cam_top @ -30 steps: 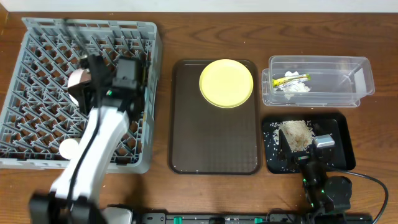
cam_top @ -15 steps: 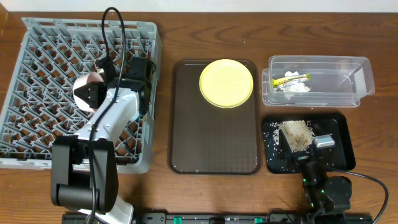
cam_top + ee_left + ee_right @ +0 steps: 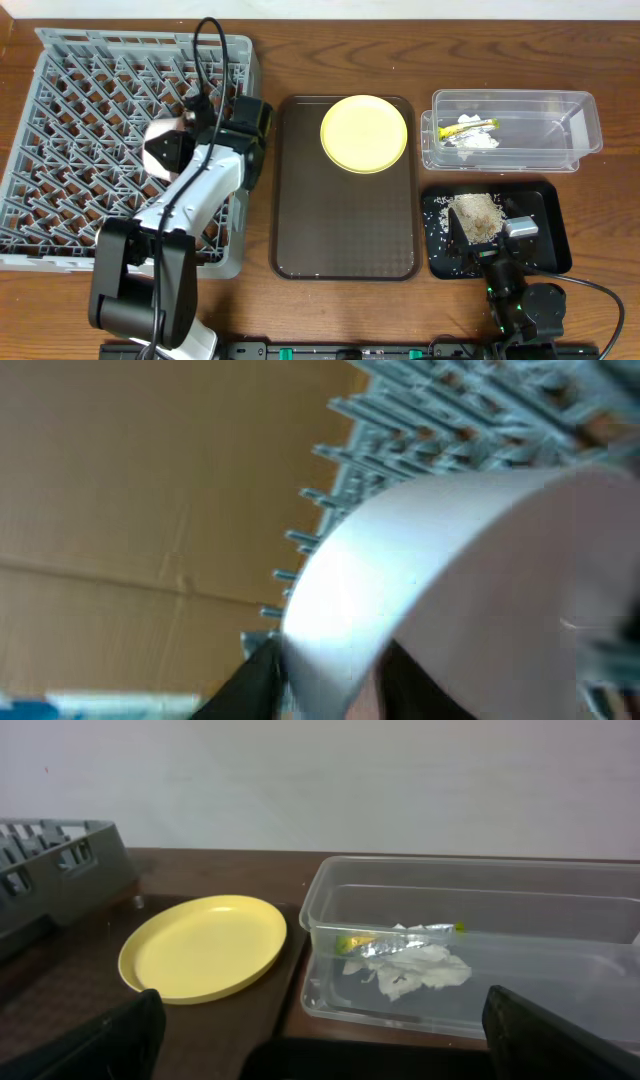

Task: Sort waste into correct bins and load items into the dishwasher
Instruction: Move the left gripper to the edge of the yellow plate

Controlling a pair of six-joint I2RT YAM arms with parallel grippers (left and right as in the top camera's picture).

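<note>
My left gripper (image 3: 188,138) is shut on the rim of a pale bowl (image 3: 163,150) and holds it tilted above the right side of the grey dish rack (image 3: 60,90). In the left wrist view the bowl (image 3: 450,580) fills the lower right of the frame, with my fingers (image 3: 262,682) pinching its edge. The yellow plate (image 3: 364,133) lies on the brown tray (image 3: 340,230). The wrapper (image 3: 470,126) and tissue (image 3: 474,142) lie in the clear tub (image 3: 570,125). Food scraps (image 3: 476,212) lie in the black tray (image 3: 550,235). My right gripper (image 3: 492,238) is open and empty over the black tray. Chopsticks and the other bowl are out of view.
The right wrist view shows the plate (image 3: 205,948) at left and the clear tub (image 3: 480,910) ahead, holding the tissue (image 3: 410,970). The rack's upright pegs (image 3: 420,420) stand behind the bowl. The right arm's base sits at the table's front edge.
My left arm has swung to the right over the rack, carrying the bowl toward the rack's right side. The right arm has not moved.
</note>
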